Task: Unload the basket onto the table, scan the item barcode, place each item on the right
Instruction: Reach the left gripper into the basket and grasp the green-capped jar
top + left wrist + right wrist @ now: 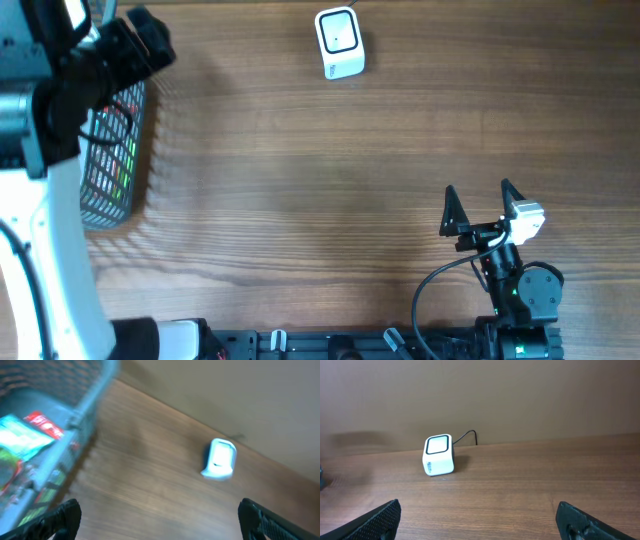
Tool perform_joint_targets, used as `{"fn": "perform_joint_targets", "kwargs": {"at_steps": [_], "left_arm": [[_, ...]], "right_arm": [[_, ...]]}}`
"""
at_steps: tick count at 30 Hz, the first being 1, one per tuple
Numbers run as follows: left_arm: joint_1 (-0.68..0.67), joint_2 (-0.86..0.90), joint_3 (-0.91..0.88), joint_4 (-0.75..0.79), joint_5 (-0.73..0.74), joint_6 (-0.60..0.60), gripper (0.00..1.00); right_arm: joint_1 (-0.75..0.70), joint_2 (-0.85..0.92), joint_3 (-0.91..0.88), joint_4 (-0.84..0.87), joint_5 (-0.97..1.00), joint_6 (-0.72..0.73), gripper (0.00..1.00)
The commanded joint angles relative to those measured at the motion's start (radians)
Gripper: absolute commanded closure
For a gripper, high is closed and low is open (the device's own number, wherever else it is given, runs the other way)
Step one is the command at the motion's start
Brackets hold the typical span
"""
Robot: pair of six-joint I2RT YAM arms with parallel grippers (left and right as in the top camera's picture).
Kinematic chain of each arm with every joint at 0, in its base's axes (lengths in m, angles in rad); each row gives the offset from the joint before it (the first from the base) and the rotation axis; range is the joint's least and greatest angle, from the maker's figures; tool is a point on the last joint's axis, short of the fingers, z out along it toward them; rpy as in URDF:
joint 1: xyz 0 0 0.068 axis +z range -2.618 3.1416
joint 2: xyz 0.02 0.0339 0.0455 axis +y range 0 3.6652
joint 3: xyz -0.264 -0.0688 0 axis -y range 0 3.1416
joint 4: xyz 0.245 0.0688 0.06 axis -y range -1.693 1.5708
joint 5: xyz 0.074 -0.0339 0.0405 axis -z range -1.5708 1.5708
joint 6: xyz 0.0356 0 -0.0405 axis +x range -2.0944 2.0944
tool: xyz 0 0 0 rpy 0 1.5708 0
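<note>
The white barcode scanner [339, 42] stands at the table's far edge, its dark window facing up; it also shows in the left wrist view [220, 459] and the right wrist view [439, 455]. Packaged items lie in a grey mesh basket [115, 160] at the left, among them a green packet [17, 435] and a red-labelled one [46, 425]. My left gripper [148, 40] hovers over the basket's far end, open and empty [160, 520]. My right gripper [482, 205] rests near the front right, open, nothing between its fingers [480, 520].
A black cable [467, 436] runs from the scanner toward the back wall. The left arm's white link [45, 240] crosses the table's left side. Bare wooden table [300, 200] lies between the basket, the scanner and the right arm.
</note>
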Motion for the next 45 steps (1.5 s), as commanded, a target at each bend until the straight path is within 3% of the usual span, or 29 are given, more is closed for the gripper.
{"fn": "perform_joint_targets", "kwargs": {"at_steps": [1,5,11,16,28,30,32,35,41,45], "left_arm": [[0.138,0.068,0.024,0.055,-0.179,-0.109,0.01],[0.365,0.179,0.024,0.051,-0.185,-0.152,0.0],[0.558,0.349,-0.02,-0.062,-0.185,-0.153,0.0],[0.61,0.446,-0.111,-0.032,-0.185,-0.152,0.0],[0.613,0.475,-0.47,0.369,-0.14,-0.152,0.0],[0.613,0.475,-0.49,0.401,-0.109,-0.152,0.1],[0.613,0.475,-0.49,0.407,-0.109,-0.152,0.29],[0.613,0.475,-0.49,0.409,-0.109,-0.152,0.42],[0.612,0.326,-0.43,0.414,-0.109,-0.151,0.43],[0.607,0.055,-0.338,0.416,-0.109,-0.152,0.43]], "right_arm": [[-0.003,-0.005,-0.001,0.006,-0.013,-0.018,0.0],[-0.003,-0.005,-0.001,0.006,-0.013,-0.018,0.0],[-0.003,-0.005,-0.001,0.006,-0.013,-0.018,0.0],[-0.003,-0.005,-0.001,0.006,-0.013,-0.018,0.0],[-0.003,-0.005,-0.001,0.006,-0.013,-0.018,0.0],[-0.003,-0.005,-0.001,0.006,-0.013,-0.018,0.0],[-0.003,-0.005,-0.001,0.006,-0.013,-0.018,0.0],[-0.003,-0.005,-0.001,0.006,-0.013,-0.018,0.0],[-0.003,-0.004,-0.001,0.006,-0.013,-0.018,0.0],[-0.003,-0.004,-0.001,0.006,-0.013,-0.018,0.0]]}}
